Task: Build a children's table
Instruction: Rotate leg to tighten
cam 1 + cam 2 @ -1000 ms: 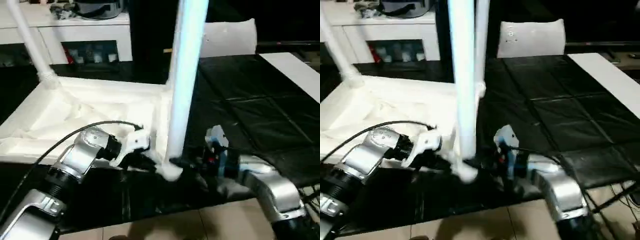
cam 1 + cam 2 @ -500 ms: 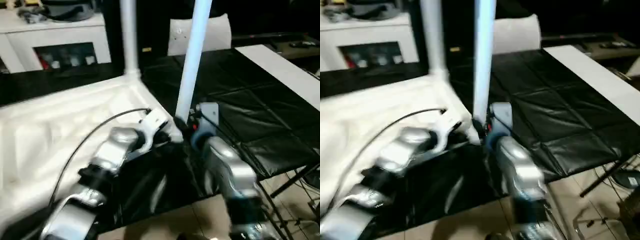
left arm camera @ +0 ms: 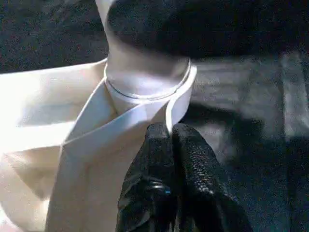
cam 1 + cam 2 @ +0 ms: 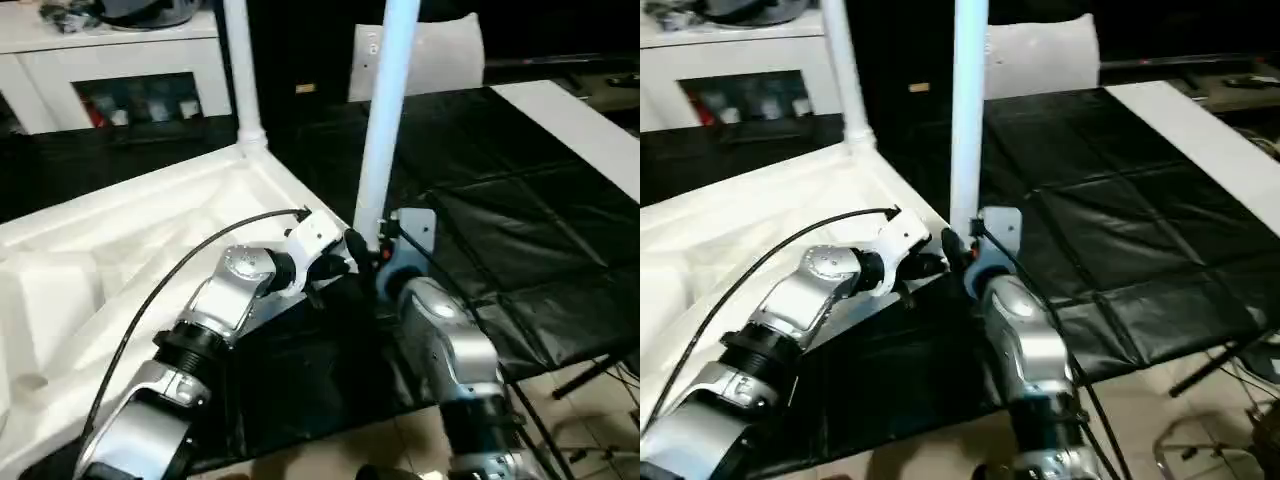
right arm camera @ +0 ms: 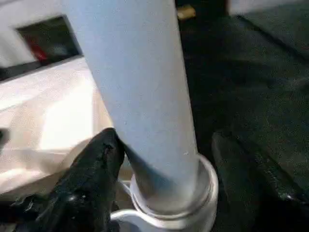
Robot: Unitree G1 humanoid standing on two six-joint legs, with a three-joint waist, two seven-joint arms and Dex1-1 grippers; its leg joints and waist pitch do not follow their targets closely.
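The children's table (image 4: 150, 250) is lying upside down on the black bench (image 4: 520, 230), 3 legs standing up; the clenched left pincer (image 3: 173, 133) is touching its corner socket, the right pincer (image 5: 166, 145) is straddling the near leg (image 5: 140, 96), released

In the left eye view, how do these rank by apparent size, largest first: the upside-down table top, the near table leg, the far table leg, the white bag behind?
1. Table top, largest by far.
2. Near leg.
3. White bag: partly hidden, so this place is unsure.
4. Far leg: it looks thinner than the near leg, but it stands farther away, so their true sizes may be alike.
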